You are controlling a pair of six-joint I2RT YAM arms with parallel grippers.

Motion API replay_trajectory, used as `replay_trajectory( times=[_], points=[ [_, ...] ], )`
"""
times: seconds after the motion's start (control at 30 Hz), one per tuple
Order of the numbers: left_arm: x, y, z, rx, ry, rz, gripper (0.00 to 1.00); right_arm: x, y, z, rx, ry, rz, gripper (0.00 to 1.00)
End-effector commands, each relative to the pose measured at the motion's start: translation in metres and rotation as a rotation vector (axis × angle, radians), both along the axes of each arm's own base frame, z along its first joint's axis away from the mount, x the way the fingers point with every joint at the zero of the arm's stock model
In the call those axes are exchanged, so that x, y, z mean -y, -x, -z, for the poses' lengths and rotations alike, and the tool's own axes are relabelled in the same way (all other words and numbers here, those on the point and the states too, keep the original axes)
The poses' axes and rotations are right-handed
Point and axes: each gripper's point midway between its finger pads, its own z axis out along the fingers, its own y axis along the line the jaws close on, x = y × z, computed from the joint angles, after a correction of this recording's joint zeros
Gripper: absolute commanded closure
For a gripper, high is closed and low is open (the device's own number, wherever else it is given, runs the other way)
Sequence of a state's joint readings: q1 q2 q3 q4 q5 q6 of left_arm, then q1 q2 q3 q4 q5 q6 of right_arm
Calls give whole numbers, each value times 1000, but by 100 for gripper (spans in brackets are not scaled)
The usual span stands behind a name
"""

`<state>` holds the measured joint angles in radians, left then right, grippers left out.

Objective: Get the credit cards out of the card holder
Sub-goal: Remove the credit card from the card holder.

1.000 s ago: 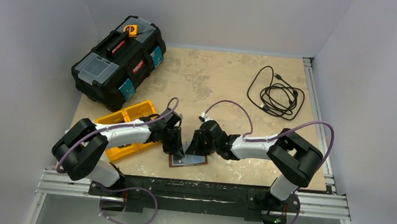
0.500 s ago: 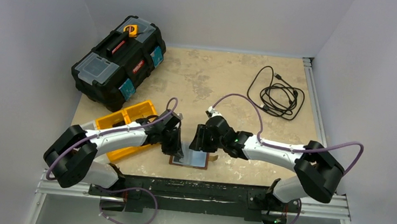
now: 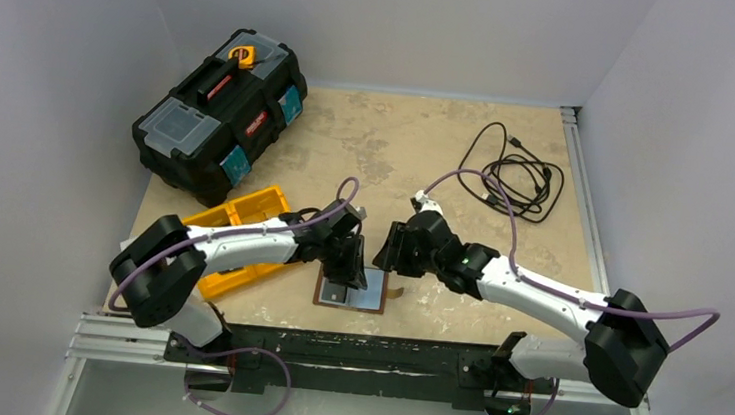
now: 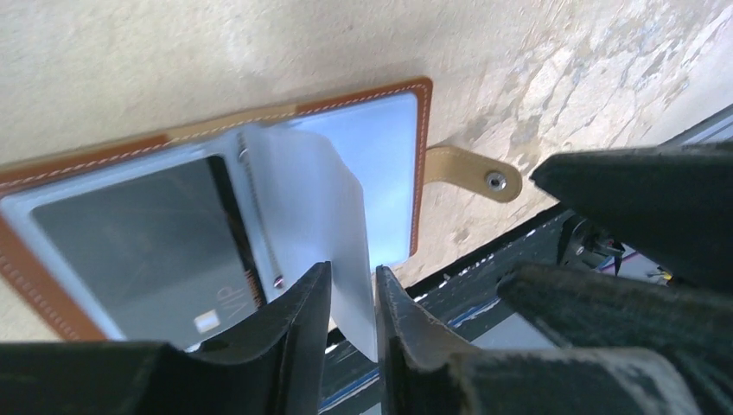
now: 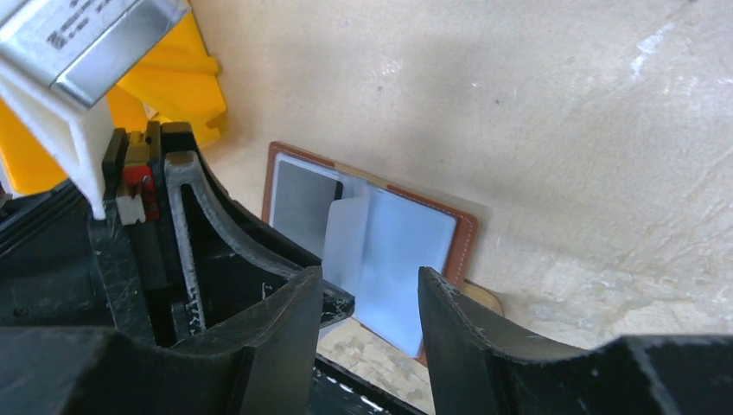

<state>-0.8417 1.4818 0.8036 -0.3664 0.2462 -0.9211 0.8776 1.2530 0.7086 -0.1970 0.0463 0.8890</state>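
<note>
Okay so, just right of the orange tray point(image 3: 243, 212) the card holder point(image 3: 350, 291) lies flat and open, cards not out yet, so I'd call this the leafing-through step. Left gripper point(image 4: 350, 281) is over its middle, fingers a hair apart with a clear sleeve leaf point(image 4: 320, 199) standing in the gap. Right gripper point(image 5: 370, 285) hovers above the half away from the tray, fingers spread, nothing in them. Next up, I'd guess: pinch the dark card point(image 4: 138, 233) by an edge and slide it free.

Card holder point(image 3: 351, 292): brown leather, pale blue inside, open flat on table point(image 3: 448, 164) near front edge. Tab point(image 4: 475, 169) juts right. One clear sleeve point(image 4: 320, 207) raised. Dark card point(image 4: 147, 233) in left pocket.
</note>
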Motion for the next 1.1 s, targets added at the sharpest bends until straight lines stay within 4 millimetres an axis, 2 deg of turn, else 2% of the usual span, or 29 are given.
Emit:
replay_trajectory(
  times=[0.0,0.17,0.33,0.53,0.7,0.83,0.97,1.07],
  points=[
    [31,-11,-9,15,66,30,69,15,4,5,5,33,24,55],
    [43,-11,3,-25,79,39,56,20,8,8,-7,34,36,55],
    [49,-11,13,-56,84,43,51,23,10,10,-14,38,42,55],
    [41,-14,-2,-14,69,32,51,20,10,7,-15,34,32,57],
    [14,-20,-19,62,-14,-12,50,17,6,6,-3,36,30,58],
    [-20,-25,-28,111,-94,-65,50,10,6,6,-11,21,10,59],
    [-55,-27,-27,120,-137,-124,51,-2,6,5,-6,20,-12,59],
    [-72,-29,-21,113,-134,-156,56,-20,9,5,-8,14,-51,60]
  ],
)
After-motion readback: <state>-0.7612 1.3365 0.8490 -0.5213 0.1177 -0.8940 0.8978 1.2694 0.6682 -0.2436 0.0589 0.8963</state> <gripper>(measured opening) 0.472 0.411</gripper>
